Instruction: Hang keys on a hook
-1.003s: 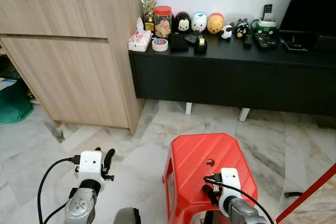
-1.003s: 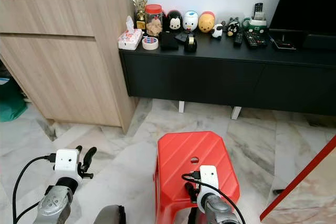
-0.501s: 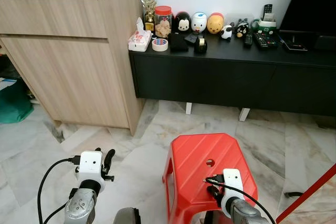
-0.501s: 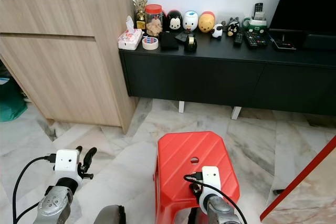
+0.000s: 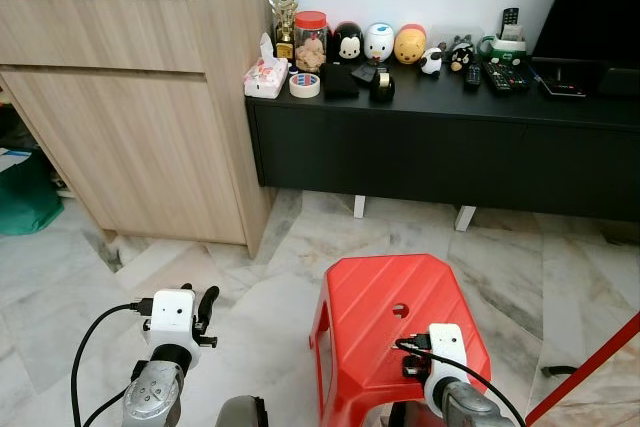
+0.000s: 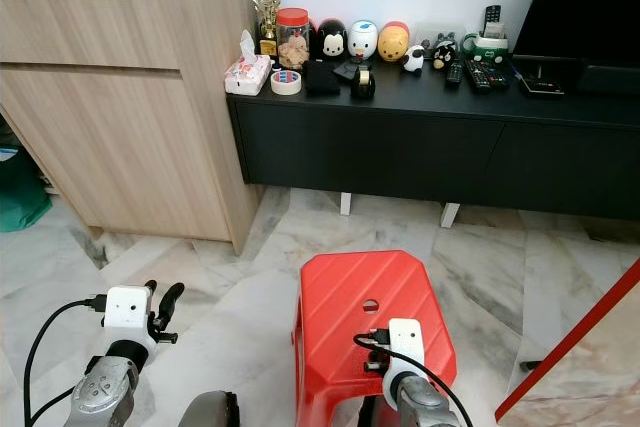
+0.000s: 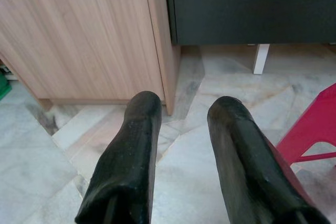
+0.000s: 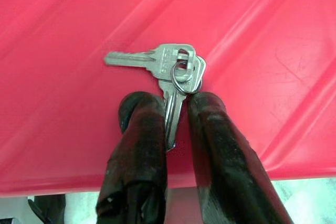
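Keys are lying on the red stool, a bunch of silver keys joined by a small ring. In the right wrist view one key is pointing its blade toward the left edge of the frame, its long axis running nearly level across the picture; a second key is running downward from the ring, its long axis nearly upright in the frame and its blade passing into the gap between the two black fingers.

Going from left to right across the head views: a light wooden cabinet with a glass top is occupying the upper left. The left gripper is hanging low at the lower left over the marble floor, its fingers standing apart with nothing between them, as the left wrist view is showing. A low black console is stretching across the upper middle and right, carrying a tissue pack, a roll of tape, a red-lidded jar, a row of small round figurines and remote controls. The stool is standing at the lower centre. The right gripper is sitting over the near part of the stool's seat, its fingers flanking the downward key with a narrow gap on each side; whether they are already pinching it cannot be told.
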`<state>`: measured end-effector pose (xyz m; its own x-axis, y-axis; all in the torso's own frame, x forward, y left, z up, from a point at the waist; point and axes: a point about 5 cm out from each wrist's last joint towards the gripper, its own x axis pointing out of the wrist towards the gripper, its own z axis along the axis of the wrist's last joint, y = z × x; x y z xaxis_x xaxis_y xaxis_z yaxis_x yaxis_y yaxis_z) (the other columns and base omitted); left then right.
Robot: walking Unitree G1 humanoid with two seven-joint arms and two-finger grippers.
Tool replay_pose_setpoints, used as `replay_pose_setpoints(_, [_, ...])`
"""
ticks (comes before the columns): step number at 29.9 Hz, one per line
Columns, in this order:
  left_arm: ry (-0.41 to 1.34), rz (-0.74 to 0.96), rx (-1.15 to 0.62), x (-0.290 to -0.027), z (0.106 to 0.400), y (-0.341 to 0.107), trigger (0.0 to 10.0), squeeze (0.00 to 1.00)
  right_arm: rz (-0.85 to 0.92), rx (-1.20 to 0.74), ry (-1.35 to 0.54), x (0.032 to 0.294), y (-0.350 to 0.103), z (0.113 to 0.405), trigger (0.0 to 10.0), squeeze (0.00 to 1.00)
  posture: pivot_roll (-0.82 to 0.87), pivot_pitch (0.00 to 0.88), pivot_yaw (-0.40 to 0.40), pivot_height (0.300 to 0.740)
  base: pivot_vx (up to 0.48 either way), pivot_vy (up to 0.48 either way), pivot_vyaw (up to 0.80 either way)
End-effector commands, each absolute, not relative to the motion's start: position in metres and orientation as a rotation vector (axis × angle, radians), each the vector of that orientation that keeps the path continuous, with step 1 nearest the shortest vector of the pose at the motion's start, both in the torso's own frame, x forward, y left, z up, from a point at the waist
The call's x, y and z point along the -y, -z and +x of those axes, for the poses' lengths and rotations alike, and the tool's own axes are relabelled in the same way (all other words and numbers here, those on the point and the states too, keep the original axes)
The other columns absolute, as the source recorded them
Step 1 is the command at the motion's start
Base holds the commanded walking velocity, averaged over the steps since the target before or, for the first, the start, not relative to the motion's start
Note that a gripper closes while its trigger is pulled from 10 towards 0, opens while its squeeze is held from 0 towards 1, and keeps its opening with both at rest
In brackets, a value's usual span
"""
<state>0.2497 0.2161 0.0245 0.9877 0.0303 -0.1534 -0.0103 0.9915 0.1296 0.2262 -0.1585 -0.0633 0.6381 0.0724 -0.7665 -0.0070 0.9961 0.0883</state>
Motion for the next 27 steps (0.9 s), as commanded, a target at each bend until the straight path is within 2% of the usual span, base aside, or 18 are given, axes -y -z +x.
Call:
replay_pose_setpoints(1, [-0.012,0.135,-0.173,-0.217,0.248,-0.023,10.0,0.0,0.092,-1.0,-0.037,0.158,0.08,0.199,0.0,0.0,0.09,0.002,-0.024,0.613,0.0,0.0,0.0])
replay_pose_setpoints(10, [-0.013,0.136,-0.181,-0.217,0.248,-0.021,10.0,0.0,0.11,-0.907,-0.026,0.159,0.072,0.211,0.0,0.0,0.09,0.0,-0.024,0.613,0.0,0.0,0.0])
replay_pose_setpoints(13, [-0.015,0.137,-0.185,-0.217,0.247,-0.02,10.0,0.0,0.115,-0.8,0.016,0.162,0.062,0.226,0.0,0.0,0.08,0.001,-0.026,0.613,0.0,0.0,0.0])
replay_pose_setpoints(27, [-0.013,0.15,-0.198,-0.217,0.246,-0.017,10.0,0.0,0.045,-0.534,0.061,0.166,0.032,0.258,0.0,0.0,0.08,0.0,-0.028,0.613,0.0,0.0,0.0])
